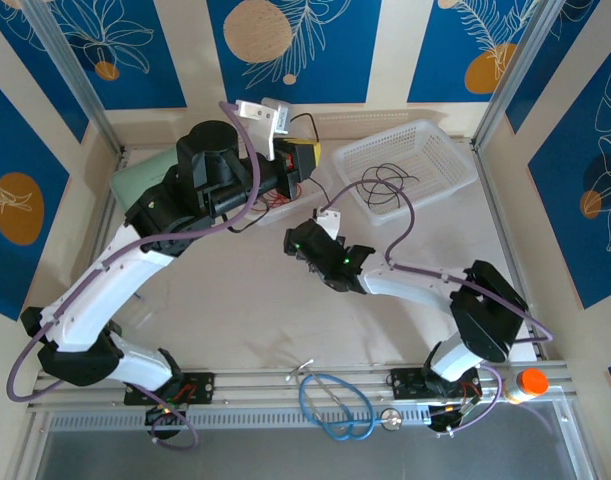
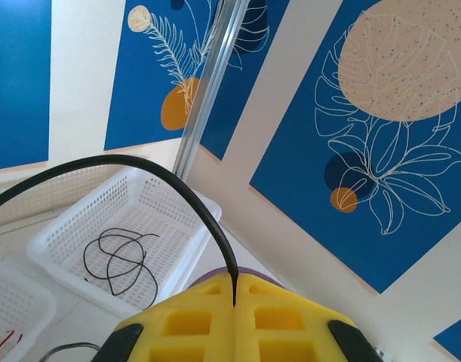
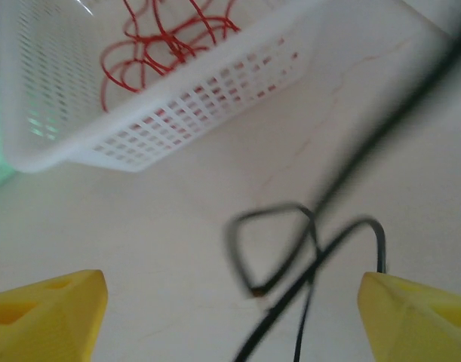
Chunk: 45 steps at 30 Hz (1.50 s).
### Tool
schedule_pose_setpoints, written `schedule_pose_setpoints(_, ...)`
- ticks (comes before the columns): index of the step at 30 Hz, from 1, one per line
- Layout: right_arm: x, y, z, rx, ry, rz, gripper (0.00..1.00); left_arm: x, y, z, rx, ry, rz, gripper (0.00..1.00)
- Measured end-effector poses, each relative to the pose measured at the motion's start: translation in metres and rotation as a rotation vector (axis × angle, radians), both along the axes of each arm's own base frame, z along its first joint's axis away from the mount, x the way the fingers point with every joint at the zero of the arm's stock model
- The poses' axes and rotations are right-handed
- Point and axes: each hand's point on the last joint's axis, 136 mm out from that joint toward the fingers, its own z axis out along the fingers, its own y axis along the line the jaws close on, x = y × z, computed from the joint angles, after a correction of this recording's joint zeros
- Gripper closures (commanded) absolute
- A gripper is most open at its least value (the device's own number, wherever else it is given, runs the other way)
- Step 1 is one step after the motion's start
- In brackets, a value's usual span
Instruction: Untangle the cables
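My left claw [image 2: 235, 302] was clamped on a black cable [image 2: 181, 183], raised, I judge, to draw it free. My right claw [image 3: 230, 305] stood apart over a black loop [image 3: 235, 241] on the table [image 3: 139, 226]; red cables [image 3: 158, 41] lay in a basket [image 3: 177, 113].

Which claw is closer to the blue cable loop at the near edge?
Right. The right claw is over mid-table, beyond the blue cable loop; the left claw is farther back, shut on a black wire.
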Motion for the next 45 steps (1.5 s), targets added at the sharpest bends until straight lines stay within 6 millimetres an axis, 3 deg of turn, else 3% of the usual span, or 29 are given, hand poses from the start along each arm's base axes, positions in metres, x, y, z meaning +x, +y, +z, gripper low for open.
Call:
schedule_pose_setpoints(8,0.006,-0.018,-0.027,0.031,0.103,-0.067,0.24,-0.001,0.000,0.001,-0.001,-0.002,-0.003,1.00)
schedule_pose_setpoints(15,-0.011,-0.039,-0.064,0.045,0.244,-0.118,0.39,-0.001,0.000,0.001,-0.001,-0.002,-0.002,1.00)
schedule_pose_setpoints(17,-0.015,-0.040,-0.069,0.053,0.267,-0.124,0.53,-0.001,0.000,0.001,-0.002,-0.002,-0.003,1.00)
schedule_pose_setpoints(22,-0.015,-0.039,-0.073,0.082,0.298,-0.122,1.00,-0.001,0.000,0.001,-0.001,-0.002,-0.002,1.00)
schedule_pose_setpoints(27,-0.019,-0.050,-0.075,0.065,0.317,-0.146,1.00,0.001,0.003,0.004,0.008,-0.017,0.016,1.00)
schedule_pose_setpoints(29,-0.029,-0.066,-0.074,0.065,0.326,-0.164,1.00,0.004,0.010,0.008,0.024,-0.043,0.051,1.00)
schedule_pose_setpoints(33,-0.052,-0.130,-0.058,0.092,0.311,-0.257,1.00,0.012,0.037,0.017,0.084,-0.120,0.183,1.00)
schedule_pose_setpoints(40,-0.071,-0.236,0.006,0.178,0.118,-0.457,1.00,0.013,0.132,0.037,0.225,-0.268,0.537,1.00)
schedule_pose_setpoints(45,-0.087,-0.304,0.009,0.143,0.081,-0.640,1.00,0.008,0.193,0.036,0.359,-0.318,0.770,1.00)
